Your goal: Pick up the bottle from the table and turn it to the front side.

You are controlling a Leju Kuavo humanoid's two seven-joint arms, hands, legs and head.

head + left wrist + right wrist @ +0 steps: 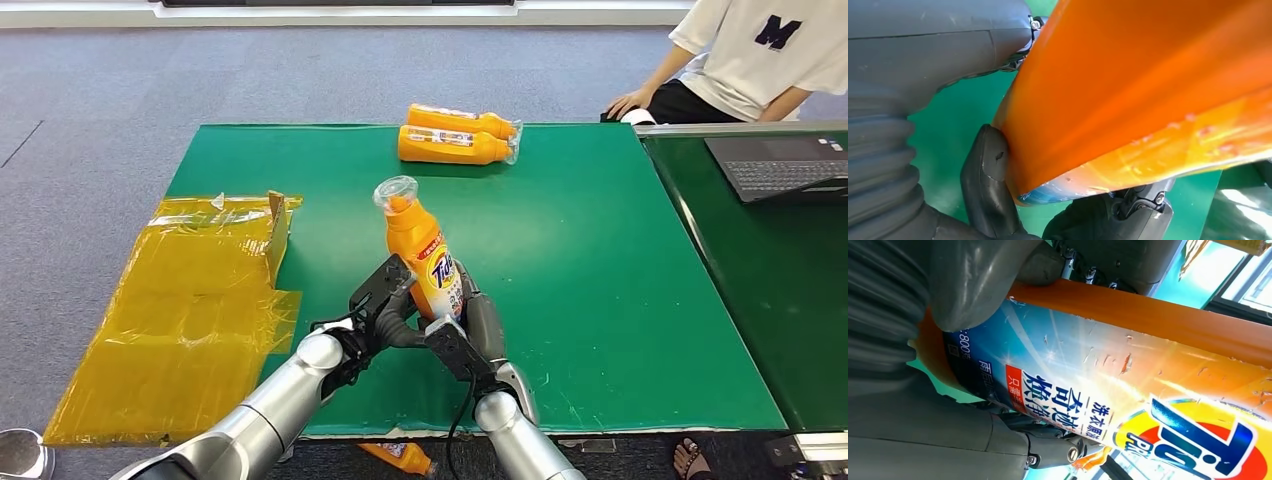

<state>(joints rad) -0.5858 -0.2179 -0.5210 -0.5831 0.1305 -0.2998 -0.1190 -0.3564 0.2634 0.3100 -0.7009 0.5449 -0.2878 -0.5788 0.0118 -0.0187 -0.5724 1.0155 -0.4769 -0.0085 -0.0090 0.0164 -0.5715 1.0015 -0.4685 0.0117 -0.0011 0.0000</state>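
Both silver arms reach to 12 o'clock; left hand (385, 305) and right hand (462, 330) clasp one orange detergent bottle (425, 262) between them

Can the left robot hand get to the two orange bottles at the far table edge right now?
Probably not: the left robot hand grips the upright orange bottle together with the right robot hand, and the two lying bottles sit across bare green table.

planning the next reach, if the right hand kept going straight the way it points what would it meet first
Likely the pair of wrapped orange bottles lying at the green table's far edge; the right hand already grips an orange detergent bottle. Depth is uncertain.
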